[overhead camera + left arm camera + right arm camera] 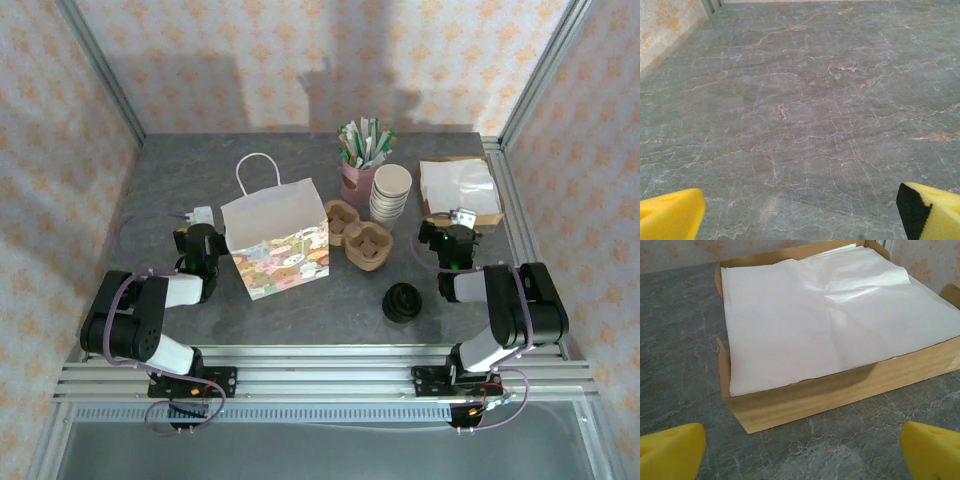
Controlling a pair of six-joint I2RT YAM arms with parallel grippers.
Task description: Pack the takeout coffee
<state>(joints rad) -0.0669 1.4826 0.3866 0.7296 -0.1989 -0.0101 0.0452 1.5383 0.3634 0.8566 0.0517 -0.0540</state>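
While the paper bag stands upright, white sheets fill the cardboard tray.

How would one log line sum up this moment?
left gripper: open, empty | right gripper: open, empty, facing paper tray | paper bag: upright

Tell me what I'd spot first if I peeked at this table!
The white bag with colourful pictures and a loop handle stands out, upright left of the table's middle. Right of it sits one brown two-cup carrier, with a stack of cream cups behind it. A flat box of white paper lies at the far right, and a black stack of lids sits nearer the front.
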